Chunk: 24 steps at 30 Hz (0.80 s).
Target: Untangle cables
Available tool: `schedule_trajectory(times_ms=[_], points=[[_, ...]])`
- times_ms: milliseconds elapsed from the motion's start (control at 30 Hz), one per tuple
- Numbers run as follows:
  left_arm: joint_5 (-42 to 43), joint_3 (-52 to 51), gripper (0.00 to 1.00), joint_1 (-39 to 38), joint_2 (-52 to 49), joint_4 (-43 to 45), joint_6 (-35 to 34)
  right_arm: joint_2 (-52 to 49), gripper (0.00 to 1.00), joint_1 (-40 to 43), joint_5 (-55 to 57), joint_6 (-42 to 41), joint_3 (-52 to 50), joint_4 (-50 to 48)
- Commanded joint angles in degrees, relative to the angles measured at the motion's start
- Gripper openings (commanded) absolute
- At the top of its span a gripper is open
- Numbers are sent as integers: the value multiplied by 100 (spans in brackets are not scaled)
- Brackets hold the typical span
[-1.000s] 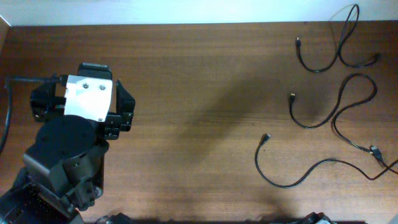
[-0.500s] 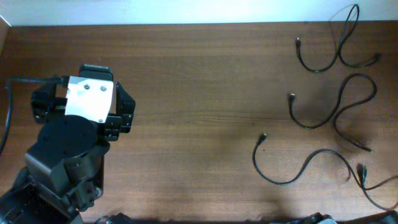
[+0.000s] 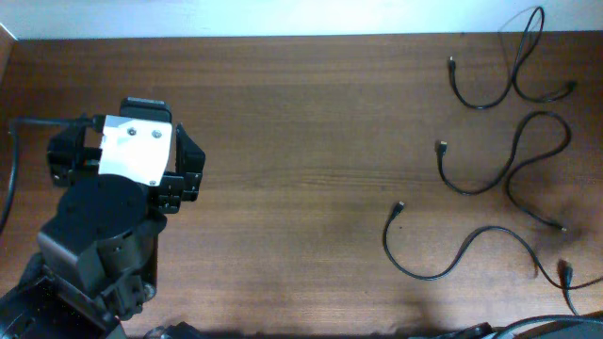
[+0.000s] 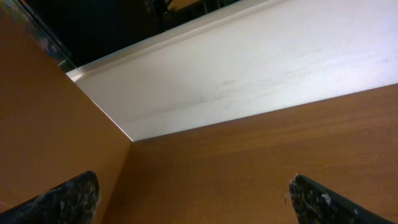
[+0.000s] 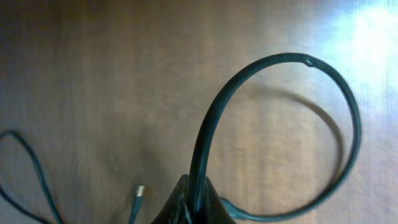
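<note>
Overhead: the cables lie on the right side of the table, two of them crossing near the right edge. The top cable, middle cable and lower cable sit apart from each other. A fourth cable starts just beside the lower cable's right end and runs down off the bottom edge. The lower cable's long axis is roughly left-right, in an S-wave. The left arm is at the far left, well apart from all of them. The right gripper itself isn't visible here.

Left wrist: the left gripper is spread wide with nothing between the fingers. It sees only bare wood and the white wall, no cable.

Right wrist: the right gripper is pinched closed on the fourth cable. That cable rises from the fingertips and loops over to the right. A loose plug tip lies just left of the fingers, and another strand is further left.

My read: the right arm is the nearer one. The next move is to open the right gripper and let the held cable go.
</note>
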State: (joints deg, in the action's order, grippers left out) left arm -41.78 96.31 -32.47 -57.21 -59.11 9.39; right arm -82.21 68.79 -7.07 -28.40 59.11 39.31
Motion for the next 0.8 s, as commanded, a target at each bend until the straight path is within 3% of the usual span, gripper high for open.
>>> schedule_trajectory(times_ms=[0, 100, 133, 167, 200, 467, 533, 600, 767], points=[[0, 48, 99, -2, 33, 0, 52, -7, 4, -533, 487, 92, -46, -83], [0, 48, 99, -2, 33, -2, 52, -9, 4, -531, 522, 94, -46, -127], [0, 48, 99, 0, 33, -2, 52, -13, 21, -531, 518, 92, -46, -133], [0, 48, 99, 0, 33, -2, 52, -13, 87, -531, 518, 92, -46, -127], [0, 48, 99, 0, 33, -2, 52, -13, 99, -531, 487, 92, -46, -118], [0, 48, 99, 0, 33, -15, 52, 264, 100, -586, -146, 118, -44, -37], [0, 48, 99, 0, 33, -15, 52, 693, 94, -826, -658, 308, -37, -155], [2, 48, 99, -2, 33, -13, 52, 1241, 93, -1565, -769, 470, -37, -232], [247, 48, 99, -2, 33, 9, 52, 2028, 94, -4789, -710, 1755, -39, 262]])
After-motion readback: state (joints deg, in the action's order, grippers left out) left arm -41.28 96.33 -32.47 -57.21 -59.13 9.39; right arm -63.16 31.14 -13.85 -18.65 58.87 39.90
